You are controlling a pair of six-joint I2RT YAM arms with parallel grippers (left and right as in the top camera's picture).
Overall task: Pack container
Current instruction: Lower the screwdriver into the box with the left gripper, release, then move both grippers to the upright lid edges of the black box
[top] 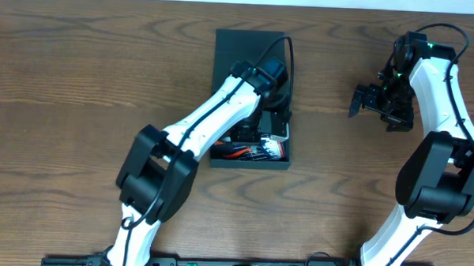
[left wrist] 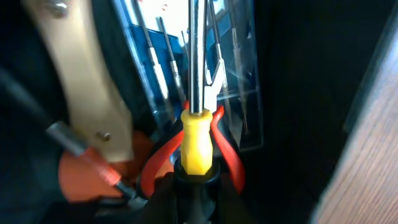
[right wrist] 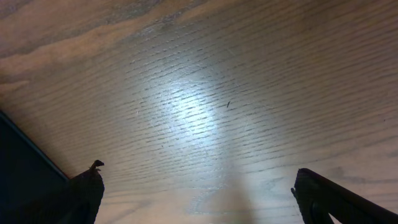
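The dark teal-green container [top: 248,163] stands open at the table's middle, its flap lid [top: 240,50] lying back. My left gripper [left wrist: 198,196] is down inside it, nearly shut beside the black handle of a screwdriver [left wrist: 199,140] with a yellow collar and steel shaft. Under the screwdriver lie red-handled pliers [left wrist: 229,149] and a blue flat packet of drill bits [left wrist: 244,93]. In the overhead view the left arm hides the left gripper. My right gripper [top: 378,106] is open and empty over bare wood [right wrist: 196,180], to the right of the container.
An orange-handled tool [left wrist: 81,177] and a pale beige tool [left wrist: 87,93] lie in the container's left part. Red and black tools show at its near end [top: 256,152]. A dark edge of the container shows in the right wrist view [right wrist: 18,168].
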